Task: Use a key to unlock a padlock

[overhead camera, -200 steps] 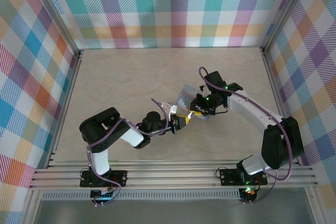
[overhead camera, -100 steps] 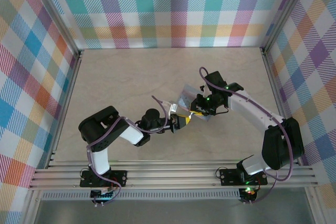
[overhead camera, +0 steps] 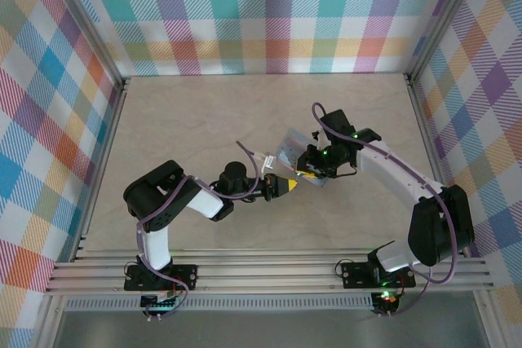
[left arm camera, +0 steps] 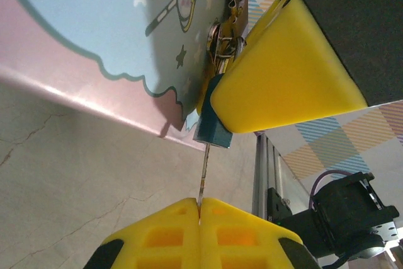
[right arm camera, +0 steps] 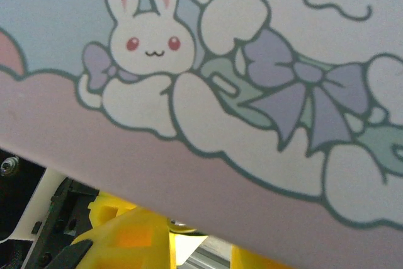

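The padlock (left arm camera: 211, 131) is a small dark teal block hanging at the pink rim of the pale blue tin (left arm camera: 94, 23), its shackle through the metal hasp (left arm camera: 223, 39). A yellow finger (left arm camera: 283, 74) of my right gripper presses on the padlock's side. The key (left arm camera: 203, 177) is a thin metal blade running from the padlock's underside down into my left gripper (left arm camera: 199, 203), which is shut on it. From above, the left gripper (overhead camera: 289, 185) and right gripper (overhead camera: 308, 170) meet at the tin's (overhead camera: 291, 151) near corner. The right wrist view shows the tin's bunny lid (right arm camera: 252, 61) above its fingers (right arm camera: 126, 234).
The beige tabletop (overhead camera: 204, 120) lies open behind and to the left of the tin. Aluminium rails (overhead camera: 269, 270) run along the near edge, and a metal frame rail lies far behind the padlock. Checked walls enclose the other sides.
The left arm has shifted slightly right toward the tin and its wrist has turned, with the key still in its grip. The right arm and the tin have barely moved.
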